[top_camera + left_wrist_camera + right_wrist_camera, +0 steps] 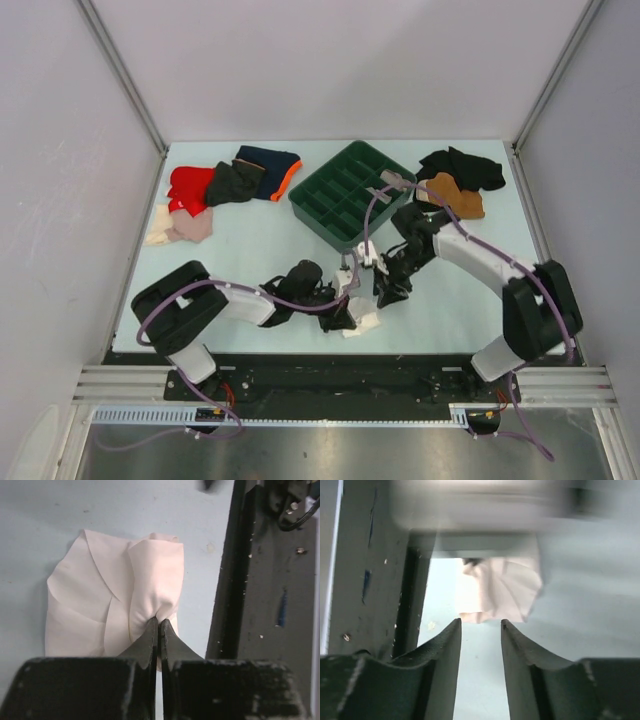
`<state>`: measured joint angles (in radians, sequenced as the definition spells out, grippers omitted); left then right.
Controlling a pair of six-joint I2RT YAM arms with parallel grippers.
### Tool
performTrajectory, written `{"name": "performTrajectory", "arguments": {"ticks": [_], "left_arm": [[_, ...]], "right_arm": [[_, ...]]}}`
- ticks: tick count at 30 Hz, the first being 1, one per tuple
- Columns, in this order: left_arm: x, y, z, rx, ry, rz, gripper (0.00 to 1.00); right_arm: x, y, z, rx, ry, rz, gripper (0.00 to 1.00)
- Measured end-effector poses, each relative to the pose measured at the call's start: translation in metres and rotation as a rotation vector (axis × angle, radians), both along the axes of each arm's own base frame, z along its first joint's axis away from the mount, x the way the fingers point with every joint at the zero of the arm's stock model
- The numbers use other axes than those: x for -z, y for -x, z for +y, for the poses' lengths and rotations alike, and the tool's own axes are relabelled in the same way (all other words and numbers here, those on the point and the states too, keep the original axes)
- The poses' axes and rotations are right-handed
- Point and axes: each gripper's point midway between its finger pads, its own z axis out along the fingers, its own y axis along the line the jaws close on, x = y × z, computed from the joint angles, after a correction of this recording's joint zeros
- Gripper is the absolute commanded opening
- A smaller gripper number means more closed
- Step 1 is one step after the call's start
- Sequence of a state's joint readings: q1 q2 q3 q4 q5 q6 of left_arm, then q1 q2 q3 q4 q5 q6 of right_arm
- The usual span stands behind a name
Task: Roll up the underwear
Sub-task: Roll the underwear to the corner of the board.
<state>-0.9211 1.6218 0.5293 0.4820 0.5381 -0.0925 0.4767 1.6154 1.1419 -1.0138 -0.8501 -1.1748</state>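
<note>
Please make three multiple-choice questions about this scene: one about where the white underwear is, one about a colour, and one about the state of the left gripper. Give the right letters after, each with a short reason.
1. Where does the underwear lie?
A. Inside the tray
B. On the table near its front edge, between the two arms
C. On the pile of clothes at the far left

2. What colour is the compartment tray?
A. Green
B. Red
C. White

3. What is the state of the left gripper?
A. Wide open above the cloth
B. Shut on a fold of the underwear
C. Shut on nothing

Answers:
1 B: the top view shows the white cloth on the table by the front edge, below both wrists.
2 A: the tray is dark green in the top view.
3 B: the left wrist view shows the fingers closed together with white cloth pinched between them.
</note>
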Motion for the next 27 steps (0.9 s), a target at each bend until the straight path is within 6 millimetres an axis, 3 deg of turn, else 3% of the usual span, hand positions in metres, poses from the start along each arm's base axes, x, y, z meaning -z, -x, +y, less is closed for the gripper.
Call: {"name": "performTrajectory", "arguments": {"ticks": [3, 6, 9, 19, 24, 27], "left_arm": [[0.001, -0.001, 0.001, 0.002, 0.035, 0.115, 0.00], [0.002, -0.001, 0.002, 0.001, 0.059, 0.213, 0.00], [0.002, -0.003, 0.003, -0.012, 0.069, 0.258, 0.00], [0.002, -0.005, 0.006, -0.041, 0.082, 0.348, 0.04], [0.002, -0.007, 0.007, -0.058, 0.083, 0.366, 0.13], [0.000, -0.011, 0.009, -0.084, 0.084, 0.358, 0.27]], "right_arm": [[0.002, 0.032, 0.002, -0.125, -0.025, -0.119, 0.52], [0.019, 0.068, 0.006, -0.286, -0.022, -0.247, 0.54], [0.039, 0.082, 0.007, -0.381, -0.005, -0.343, 0.54], [0.074, 0.054, 0.016, -0.412, 0.066, -0.611, 0.54], [0.078, 0.046, 0.021, -0.405, 0.073, -0.642, 0.40], [0.079, 0.040, 0.025, -0.399, 0.074, -0.664, 0.29]]}}
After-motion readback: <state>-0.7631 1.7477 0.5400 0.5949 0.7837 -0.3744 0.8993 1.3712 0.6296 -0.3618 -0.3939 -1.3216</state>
